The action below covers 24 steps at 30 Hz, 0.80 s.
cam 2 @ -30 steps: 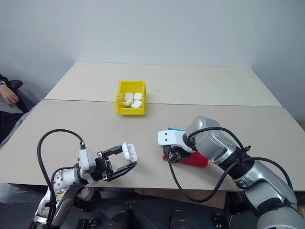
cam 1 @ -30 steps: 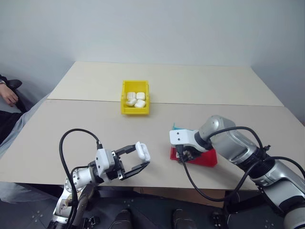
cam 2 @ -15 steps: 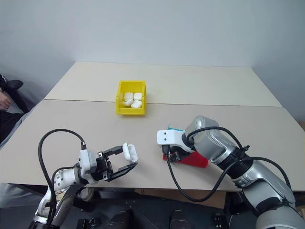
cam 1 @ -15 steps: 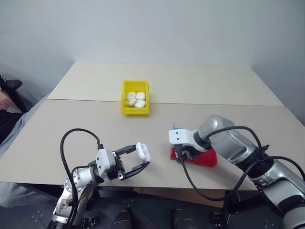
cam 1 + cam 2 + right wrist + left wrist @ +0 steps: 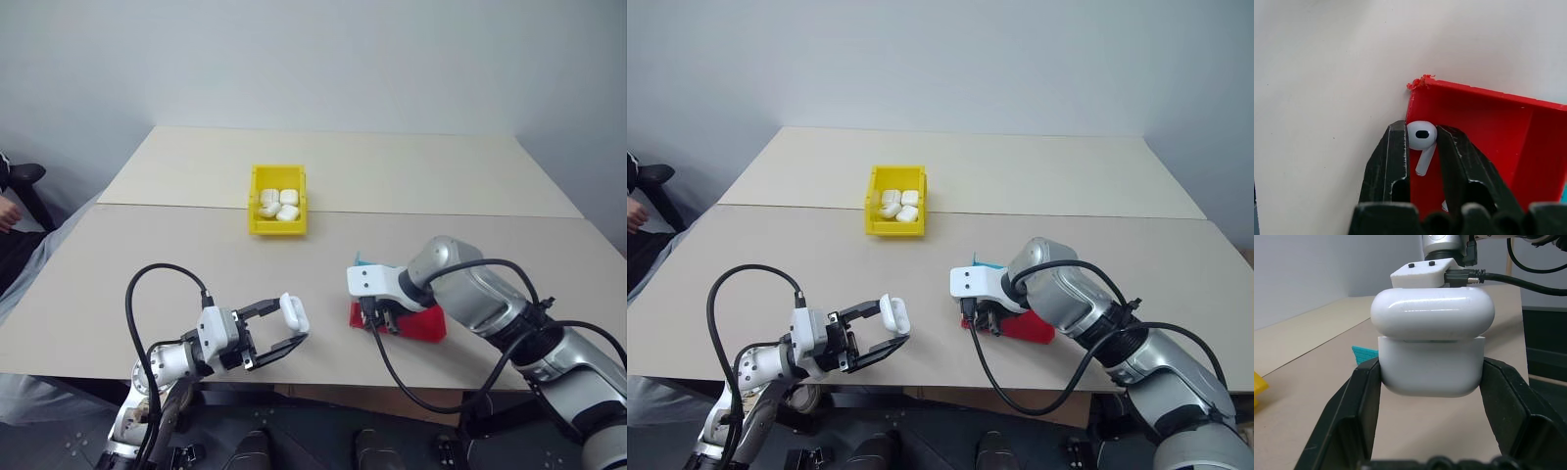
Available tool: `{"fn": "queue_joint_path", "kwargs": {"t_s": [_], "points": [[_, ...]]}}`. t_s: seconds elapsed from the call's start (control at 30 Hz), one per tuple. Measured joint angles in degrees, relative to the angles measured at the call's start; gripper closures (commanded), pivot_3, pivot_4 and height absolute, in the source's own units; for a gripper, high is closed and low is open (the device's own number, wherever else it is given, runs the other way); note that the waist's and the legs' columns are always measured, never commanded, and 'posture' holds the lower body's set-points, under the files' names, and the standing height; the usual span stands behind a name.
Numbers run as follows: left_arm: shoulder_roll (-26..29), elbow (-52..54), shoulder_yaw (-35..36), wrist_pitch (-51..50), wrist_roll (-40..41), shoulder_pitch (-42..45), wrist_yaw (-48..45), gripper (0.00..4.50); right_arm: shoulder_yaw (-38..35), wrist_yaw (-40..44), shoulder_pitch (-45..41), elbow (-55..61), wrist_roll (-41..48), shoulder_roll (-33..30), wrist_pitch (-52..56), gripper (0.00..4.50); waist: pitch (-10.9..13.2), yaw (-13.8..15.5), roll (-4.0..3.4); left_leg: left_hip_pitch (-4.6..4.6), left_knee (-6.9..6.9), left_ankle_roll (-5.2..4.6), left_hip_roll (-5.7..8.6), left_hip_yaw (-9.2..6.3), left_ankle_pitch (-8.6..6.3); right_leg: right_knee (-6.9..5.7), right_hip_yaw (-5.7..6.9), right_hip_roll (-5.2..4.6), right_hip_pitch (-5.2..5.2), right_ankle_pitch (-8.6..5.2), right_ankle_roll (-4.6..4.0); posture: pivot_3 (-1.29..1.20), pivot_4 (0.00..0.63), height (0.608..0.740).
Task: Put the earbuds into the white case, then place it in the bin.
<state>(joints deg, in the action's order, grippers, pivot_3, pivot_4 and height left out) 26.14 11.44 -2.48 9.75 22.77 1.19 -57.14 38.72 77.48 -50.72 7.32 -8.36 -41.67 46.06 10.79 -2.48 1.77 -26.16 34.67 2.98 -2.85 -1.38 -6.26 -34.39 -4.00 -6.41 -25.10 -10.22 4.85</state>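
An earbud (image 5: 1421, 136) is pinched by the right gripper (image 5: 1422, 147) in the red tray (image 5: 1484, 127), near right. It should be lifted straight (stem downward) toward the case (image 5: 1432, 342), clamped in the left gripper (image 5: 284, 328).

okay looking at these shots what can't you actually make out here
- Inside of the case held by the left claw: left wrist view, seen from behind.
- Rest of the red tray: right wrist view, cut off by the edge and the right claw closed around an earbud.
- A second earbud: unclear, behind the fingers.
- Case count in the bin: head views, too small.
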Motion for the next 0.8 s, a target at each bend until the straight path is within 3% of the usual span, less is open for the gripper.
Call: {"fn": "queue_joint_path", "kwargs": {"t_s": [0.3,0.6,0.8], "points": [[-1.43,0.0,0.02,-0.44,1.64,2.19,0.26,1.75,-3.67,1.3,0.23,6.32,4.48,-1.27,2.94,3.88,0.0,0.09,0.0,-0.02,0.01,0.0,0.0,0.0,0.0,-0.02,0.0,0.0,0.0,0.0,0.0,0.0,0.15,0.74],[-4.17,4.6,0.43,-7.31,9.61,8.92,2.67,1.75,-32.49,-4.67,2.59,12.78,20.96,-0.31,4.45,3.88,0.0,0.48,0.01,-0.02,0.06,-0.01,0.0,-0.03,0.01,-0.04,0.01,0.03,0.08,0.0,0.01,0.0,0.15,0.74],[-4.53,5.62,0.13,-10.13,14.35,12.19,0.01,1.75,-48.84,-9.19,5.16,15.91,34.16,6.13,-0.73,3.88,-0.01,0.23,0.01,-0.01,0.09,-0.04,-0.02,-0.1,0.02,-0.05,0.01,0.11,0.12,0.0,0.02,0.0,0.15,0.74]]}}
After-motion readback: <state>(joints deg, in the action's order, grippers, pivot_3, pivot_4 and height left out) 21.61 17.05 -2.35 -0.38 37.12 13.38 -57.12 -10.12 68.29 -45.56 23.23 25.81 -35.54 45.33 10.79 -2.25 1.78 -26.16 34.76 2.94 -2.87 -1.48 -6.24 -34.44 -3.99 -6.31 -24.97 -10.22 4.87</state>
